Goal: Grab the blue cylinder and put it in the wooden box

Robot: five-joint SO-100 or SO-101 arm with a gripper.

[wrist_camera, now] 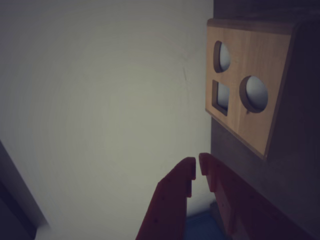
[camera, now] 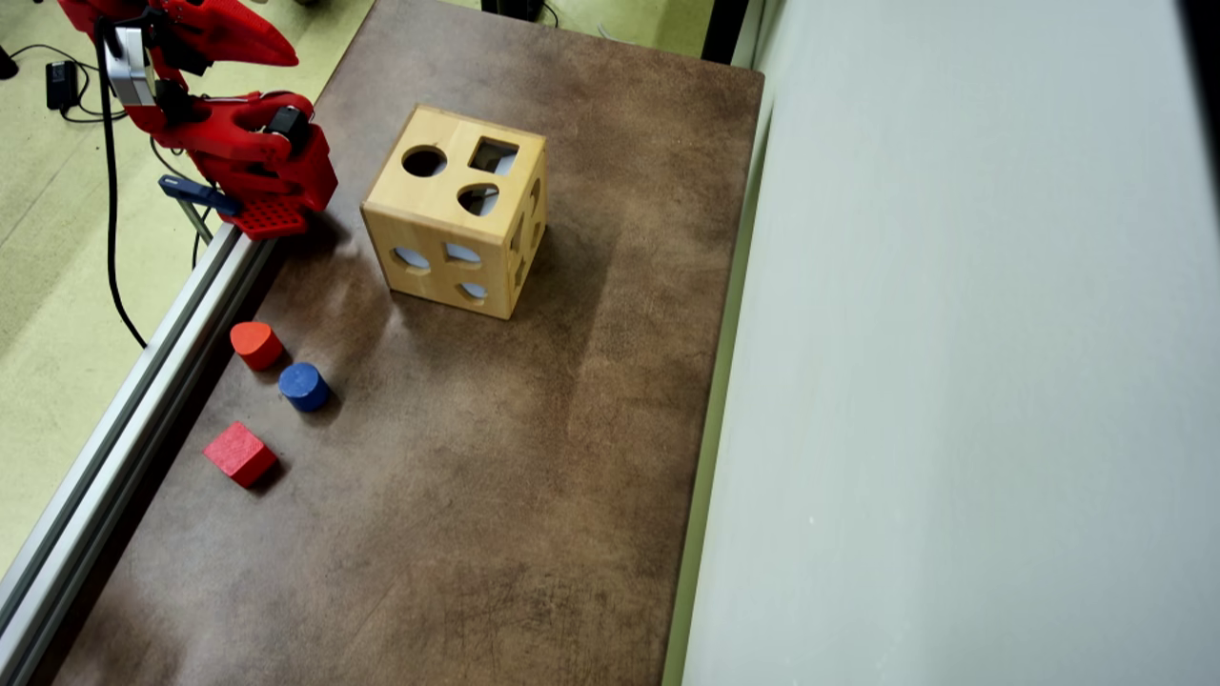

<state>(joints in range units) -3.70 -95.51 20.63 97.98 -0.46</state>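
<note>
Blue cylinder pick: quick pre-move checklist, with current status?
1. Blue cylinder upright on the table, uncovered: ok.
2. Clear of the red rounded block and red cube: small gaps; cannot tell.
3. Gripper empty, fingertips nearly closed: not ok, open first.
4. Wooden box round hole facing up in the overhead view: ok.
5. Cylinder visible in the wrist view: not ok.

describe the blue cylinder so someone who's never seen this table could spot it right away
In the overhead view, start at the wooden box on the brown table, then look toward the metal rail along the table's left edge, where three small blocks sit. The blue cylinder is the middle one, between a red rounded block and a red cube, and the only blue piece.
</note>
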